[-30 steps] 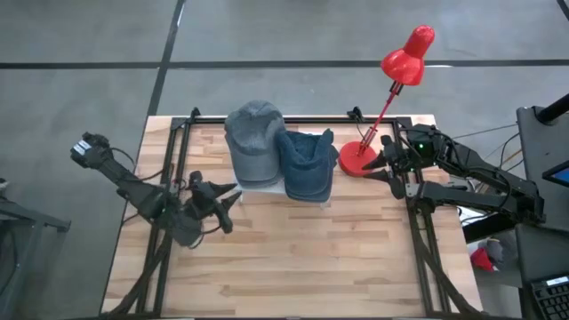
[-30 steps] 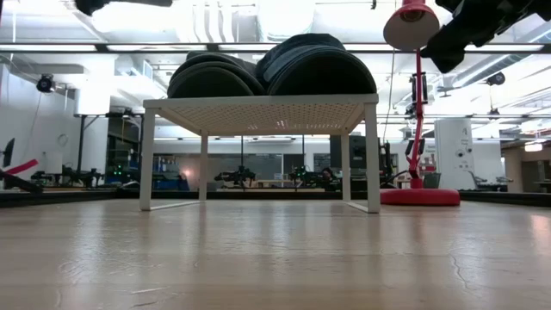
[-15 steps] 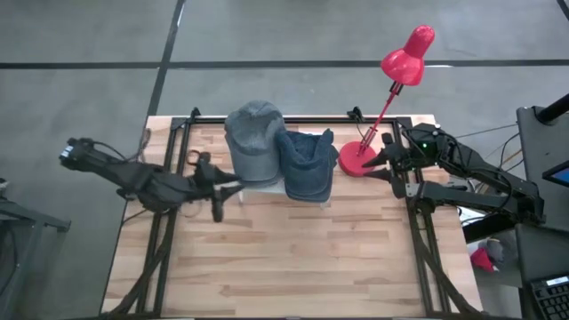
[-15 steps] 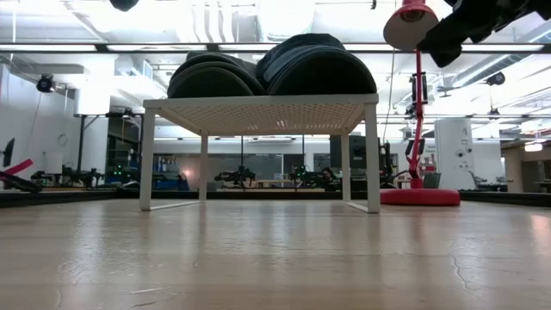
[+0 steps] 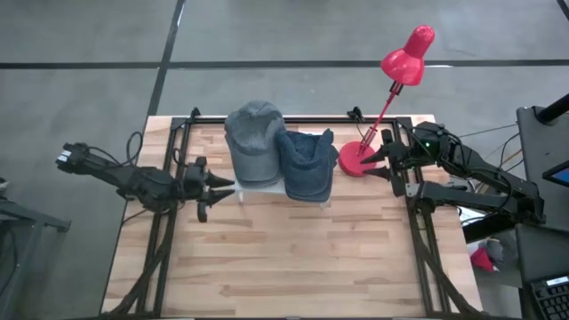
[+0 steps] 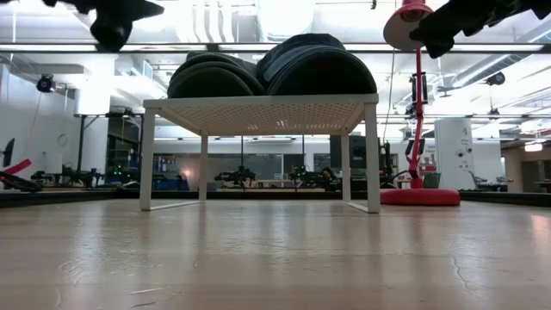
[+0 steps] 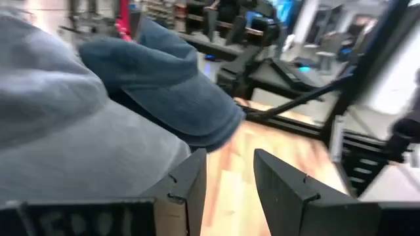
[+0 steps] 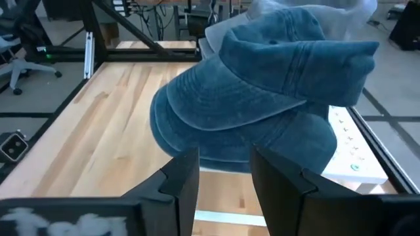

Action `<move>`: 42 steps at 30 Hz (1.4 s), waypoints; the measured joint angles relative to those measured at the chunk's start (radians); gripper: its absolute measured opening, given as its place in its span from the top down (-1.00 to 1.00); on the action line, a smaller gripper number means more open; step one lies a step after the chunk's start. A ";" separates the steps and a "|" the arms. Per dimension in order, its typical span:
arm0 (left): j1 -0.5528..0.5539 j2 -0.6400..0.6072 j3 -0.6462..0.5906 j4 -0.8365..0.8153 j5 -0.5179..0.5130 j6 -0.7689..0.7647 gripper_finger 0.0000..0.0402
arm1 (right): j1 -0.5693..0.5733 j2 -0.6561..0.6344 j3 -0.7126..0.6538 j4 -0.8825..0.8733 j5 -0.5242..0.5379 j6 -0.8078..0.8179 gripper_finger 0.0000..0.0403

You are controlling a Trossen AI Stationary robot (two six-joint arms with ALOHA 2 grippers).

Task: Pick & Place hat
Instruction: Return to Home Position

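Observation:
Two caps lie side by side on top of a low white rack point(image 6: 258, 108): a grey cap point(image 5: 253, 133) point(image 7: 59, 137) and a blue cap point(image 5: 304, 164) point(image 8: 262, 98), the blue one to the right. My left gripper point(image 5: 218, 188) point(image 7: 230, 167) is open, level, just left of the grey cap and pointing at it. My right gripper point(image 5: 384, 162) point(image 8: 223, 164) is open too, hovering right of the blue cap beside the lamp base, aimed at the cap's brim. Neither touches a cap.
A red desk lamp stands at the table's far right, its base point(image 5: 358, 160) close to my right gripper and its head point(image 5: 409, 53) leaning beyond the far edge. Black frame rails point(image 5: 169, 178) run along both sides. Bare wood point(image 5: 293, 258) fills the near half.
My left gripper has turned level to point right at the grey cap, coming lower into the low view. My right gripper has risen slightly. The caps have stayed put.

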 joint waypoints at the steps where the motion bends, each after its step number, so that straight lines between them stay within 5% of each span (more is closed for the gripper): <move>1: 0.000 -0.015 -0.024 0.021 0.012 -0.002 0.36 | 0.000 0.000 0.000 0.003 0.000 0.007 0.36; 12: 0.000 -0.286 -0.232 0.087 0.150 0.032 0.36 | 0.000 -0.022 -0.007 -0.028 -0.094 0.114 0.45; 22: -0.001 -0.481 -0.357 0.079 0.210 0.068 0.36 | 0.000 -0.182 -0.056 -0.027 -0.101 0.169 0.51; 42: -0.001 -0.606 -0.544 0.206 0.273 0.111 0.36 | 0.000 -0.354 -0.299 0.125 -0.097 0.314 0.65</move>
